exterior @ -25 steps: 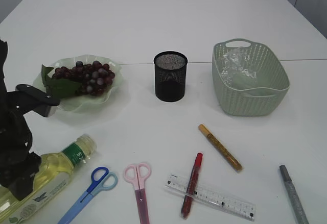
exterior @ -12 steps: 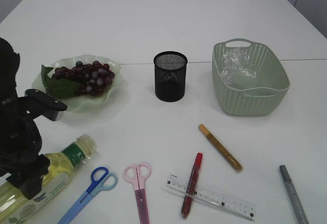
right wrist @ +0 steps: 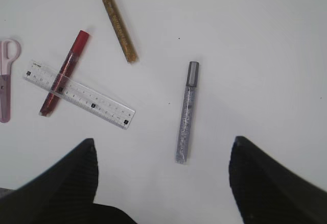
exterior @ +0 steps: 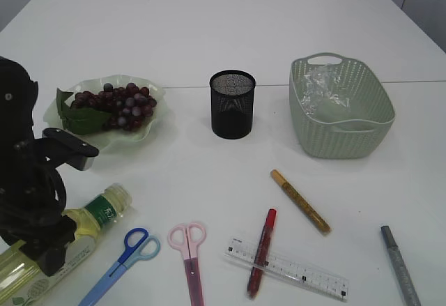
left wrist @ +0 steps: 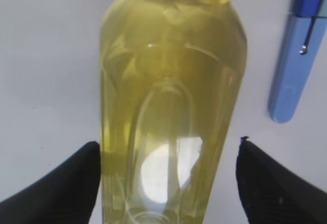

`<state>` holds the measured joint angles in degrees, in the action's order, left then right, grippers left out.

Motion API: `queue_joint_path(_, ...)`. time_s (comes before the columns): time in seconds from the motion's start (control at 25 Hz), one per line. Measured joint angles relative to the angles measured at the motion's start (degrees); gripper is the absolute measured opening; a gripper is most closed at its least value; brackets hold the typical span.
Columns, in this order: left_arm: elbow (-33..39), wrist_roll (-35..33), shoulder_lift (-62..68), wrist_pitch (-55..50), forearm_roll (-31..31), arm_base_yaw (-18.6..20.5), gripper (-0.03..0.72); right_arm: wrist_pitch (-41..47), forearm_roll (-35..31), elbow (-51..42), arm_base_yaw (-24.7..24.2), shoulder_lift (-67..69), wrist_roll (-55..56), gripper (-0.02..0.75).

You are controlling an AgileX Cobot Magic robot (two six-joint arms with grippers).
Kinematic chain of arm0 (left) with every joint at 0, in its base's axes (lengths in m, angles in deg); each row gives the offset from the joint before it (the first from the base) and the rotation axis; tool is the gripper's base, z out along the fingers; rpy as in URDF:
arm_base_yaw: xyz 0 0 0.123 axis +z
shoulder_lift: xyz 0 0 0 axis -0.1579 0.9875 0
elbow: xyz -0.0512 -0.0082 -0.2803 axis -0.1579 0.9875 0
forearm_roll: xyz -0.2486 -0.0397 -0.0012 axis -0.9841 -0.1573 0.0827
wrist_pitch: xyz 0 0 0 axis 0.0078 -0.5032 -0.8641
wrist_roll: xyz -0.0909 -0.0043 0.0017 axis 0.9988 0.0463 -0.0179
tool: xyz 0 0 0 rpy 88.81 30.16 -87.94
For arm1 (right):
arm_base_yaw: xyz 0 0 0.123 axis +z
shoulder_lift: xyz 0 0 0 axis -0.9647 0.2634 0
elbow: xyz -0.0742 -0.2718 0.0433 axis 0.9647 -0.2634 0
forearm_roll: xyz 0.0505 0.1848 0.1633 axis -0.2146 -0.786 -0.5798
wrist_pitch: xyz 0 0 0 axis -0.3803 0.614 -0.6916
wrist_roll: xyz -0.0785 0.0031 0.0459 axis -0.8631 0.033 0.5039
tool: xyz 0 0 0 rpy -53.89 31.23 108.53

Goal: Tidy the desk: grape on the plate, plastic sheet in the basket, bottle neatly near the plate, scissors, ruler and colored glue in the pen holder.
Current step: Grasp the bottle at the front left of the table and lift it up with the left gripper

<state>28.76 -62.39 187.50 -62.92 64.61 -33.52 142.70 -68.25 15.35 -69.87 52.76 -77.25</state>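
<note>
A bottle (exterior: pixel 94 217) of yellow liquid lies at the front left. My left gripper (exterior: pixel 45 254) is open with its jaws on either side of the bottle's body (left wrist: pixel 168 81). Grapes (exterior: pixel 115 104) lie on the green plate (exterior: pixel 104 146). The plastic sheet (exterior: pixel 322 90) is in the basket (exterior: pixel 341 135). The black pen holder (exterior: pixel 233 104) stands mid-table. Blue scissors (exterior: pixel 122 264), pink scissors (exterior: pixel 189 254), a ruler (exterior: pixel 296 272) and red (exterior: pixel 261 251), gold (exterior: pixel 300 201) and silver (exterior: pixel 399 264) glue pens lie in front. My right gripper (right wrist: pixel 161 152) is open above the silver pen (right wrist: pixel 185 112).
The blue scissors' blade (left wrist: pixel 294 66) lies just right of the bottle. The red pen (right wrist: pixel 64 73) lies across the ruler (right wrist: pixel 82 95). The right arm is out of the exterior view.
My left arm has shifted right and lowered over the bottle. The bottle and the other things have not moved.
</note>
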Motion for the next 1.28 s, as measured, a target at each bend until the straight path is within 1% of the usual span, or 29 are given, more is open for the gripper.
queue_joint_path(0.44,0.0,0.0,4.8,1.3,-0.1,-0.2,0.602,0.0,0.0,0.0,0.0,0.0,0.0,0.584)
queue_joint_path(0.76,0.0,0.1,7.5,2.1,-0.9,-0.2,0.585,0.0,0.0,0.0,0.0,0.0,0.0,0.584)
queue_joint_path(1.04,0.0,0.1,7.6,2.1,-1.2,-0.2,0.482,-0.1,0.0,0.0,0.0,0.0,0.0,0.584)
queue_joint_path(1.28,0.0,0.2,7.6,2.1,-1.3,-0.2,0.469,-0.1,0.0,0.0,0.0,0.0,0.0,0.584)
